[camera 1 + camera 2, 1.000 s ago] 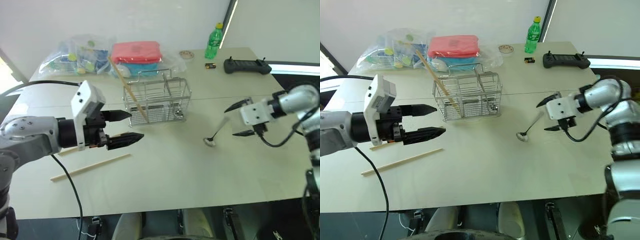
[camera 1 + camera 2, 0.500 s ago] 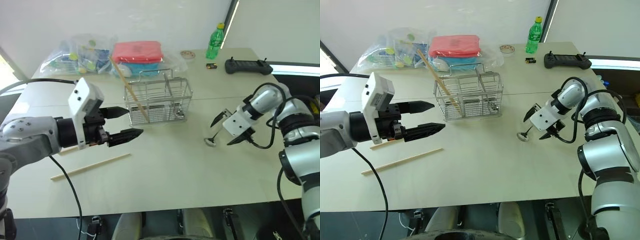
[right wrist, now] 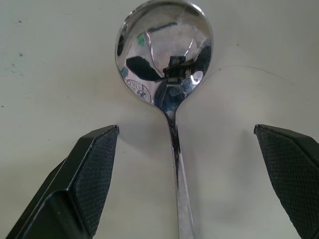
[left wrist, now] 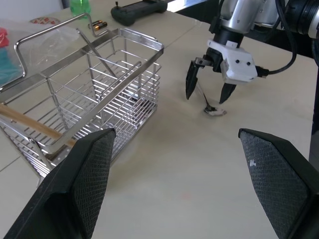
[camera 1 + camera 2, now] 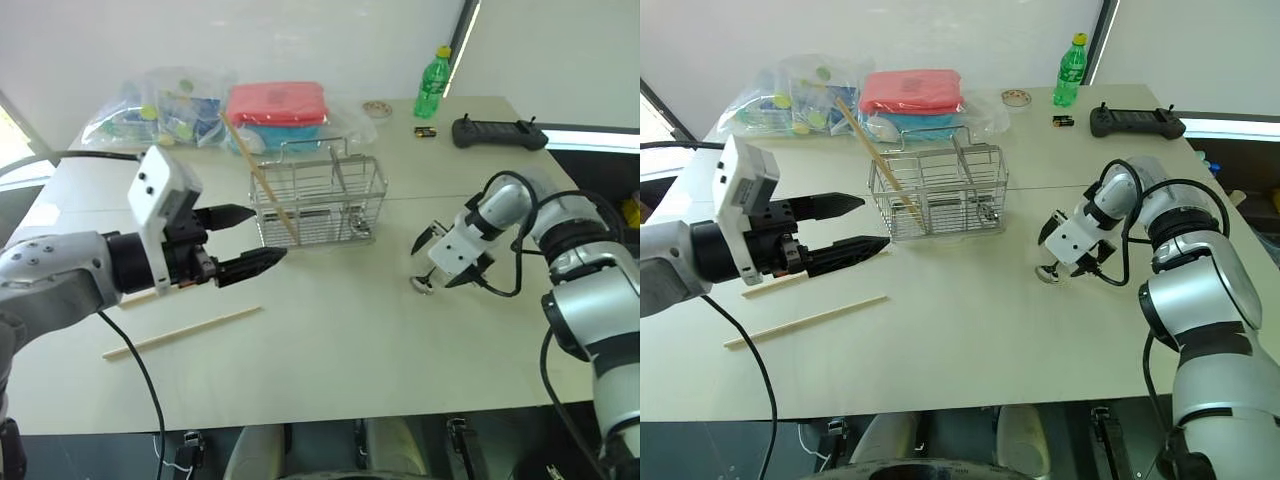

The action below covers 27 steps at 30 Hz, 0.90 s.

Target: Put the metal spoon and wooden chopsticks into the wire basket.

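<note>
The metal spoon (image 5: 421, 285) lies on the table to the right of the wire basket (image 5: 320, 200); its bowl (image 3: 164, 55) faces up. My right gripper (image 5: 432, 262) points down over the spoon and is open, one finger on each side of the handle, apart from it. One wooden chopstick (image 5: 258, 180) leans in the basket's left end. Another chopstick (image 5: 180, 333) lies flat on the table at the left front, and a third (image 5: 775, 286) is partly hidden under my left arm. My left gripper (image 5: 268, 233) hovers open and empty just left of the basket.
Behind the basket stand a red-lidded blue box (image 5: 275, 105) and clear plastic bags (image 5: 150, 115). A green bottle (image 5: 430, 85), a tape roll (image 5: 376, 108), a small battery (image 5: 421, 130) and a black controller (image 5: 495, 132) sit at the back right.
My right gripper has come left and down over the spoon and tipped to point downward, its fingers now astride the handle. The left gripper has stayed in place, open.
</note>
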{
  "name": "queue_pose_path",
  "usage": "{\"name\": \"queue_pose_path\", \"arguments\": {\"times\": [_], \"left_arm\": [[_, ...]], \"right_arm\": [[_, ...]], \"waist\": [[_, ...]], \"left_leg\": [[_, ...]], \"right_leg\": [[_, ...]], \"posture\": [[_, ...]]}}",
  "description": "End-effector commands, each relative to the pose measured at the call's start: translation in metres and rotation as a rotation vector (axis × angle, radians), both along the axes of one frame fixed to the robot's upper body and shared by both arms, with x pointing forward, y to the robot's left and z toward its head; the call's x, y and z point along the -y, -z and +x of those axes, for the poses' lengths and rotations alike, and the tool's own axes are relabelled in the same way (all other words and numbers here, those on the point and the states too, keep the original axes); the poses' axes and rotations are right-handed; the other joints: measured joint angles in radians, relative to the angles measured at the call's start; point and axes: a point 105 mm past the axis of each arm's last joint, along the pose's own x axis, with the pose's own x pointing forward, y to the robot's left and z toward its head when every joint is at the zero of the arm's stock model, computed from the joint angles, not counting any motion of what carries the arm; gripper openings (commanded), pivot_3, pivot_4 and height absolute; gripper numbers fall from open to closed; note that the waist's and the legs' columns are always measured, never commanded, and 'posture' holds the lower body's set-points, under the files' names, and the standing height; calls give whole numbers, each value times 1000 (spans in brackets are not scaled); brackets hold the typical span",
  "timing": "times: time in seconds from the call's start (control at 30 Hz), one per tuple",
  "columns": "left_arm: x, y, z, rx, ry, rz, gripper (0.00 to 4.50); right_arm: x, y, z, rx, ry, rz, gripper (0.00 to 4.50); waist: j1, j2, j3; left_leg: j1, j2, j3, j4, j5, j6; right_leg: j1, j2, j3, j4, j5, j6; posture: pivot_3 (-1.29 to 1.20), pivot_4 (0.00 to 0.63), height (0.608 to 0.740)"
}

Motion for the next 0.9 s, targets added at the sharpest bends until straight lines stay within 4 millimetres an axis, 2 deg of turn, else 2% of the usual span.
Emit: {"name": "queue_pose_path", "arguments": {"times": [0.03,0.1,0.13,0.17,0.27,0.3,0.4,0.67,0.77,0.83,0.9], "left_arm": [[0,-14,0,63,3,-4,4161],[0,-15,0,67,3,-6,4161],[1,-16,0,69,5,-7,4205],[1,-17,0,71,6,-8,4205],[2,-19,-1,76,10,-13,4205],[2,-20,-1,77,11,-14,4205],[3,-21,-1,79,9,-19,4205],[3,-19,-1,81,4,-23,4205],[4,-18,-2,79,11,-14,4205],[3,-17,-2,78,13,-11,4205],[0,-17,-2,75,5,-5,4205]], "right_arm": [[-3,-8,7,51,0,-5,4500],[-3,-7,8,57,-1,-13,4500],[-3,-6,9,59,-2,-17,3960],[-4,-6,9,61,-3,-19,3635],[-4,-5,9,61,-8,-22,2293],[-5,-5,9,60,-10,-22,1659],[-8,-5,9,62,-16,-16,151],[-9,-5,8,50,-14,4,62],[-11,-11,12,88,-4,37,62],[-12,-21,14,108,8,79,62],[-16,-47,17,117,51,205,62]], "waist": [[-1,0,0],[-1,-1,-1],[-1,-2,-1],[-1,-2,-1],[-4,-3,-2],[-5,-3,-2],[-12,-3,-2],[-24,-3,-2],[-24,-3,-2],[-24,-3,-2],[-24,-2,-1]], "left_leg": [[0,0,0,0,0,0],[0,0,0,0,0,0],[1,0,0,0,0,0],[1,0,0,0,0,0],[1,0,0,0,0,0],[1,0,0,0,0,0],[1,1,0,0,0,0],[1,1,0,-1,0,0],[1,1,0,-1,0,0],[1,0,0,-1,0,0],[1,0,0,-1,0,0]], "right_leg": [[0,0,0,0,0,0],[0,0,0,0,0,0],[0,0,0,0,0,0],[1,0,0,0,0,0],[1,0,0,0,0,0],[1,1,0,1,0,0],[1,1,0,1,0,0],[1,1,0,1,0,0],[1,1,0,1,0,0],[1,1,0,1,0,0],[0,1,0,1,0,0]], "posture": [[0,150,692],[0,150,692],[0,150,692],[0,150,692],[0,150,692],[0,150,692],[0,150,692],[0,150,692],[0,150,692],[0,150,692],[0,150,692]]}}
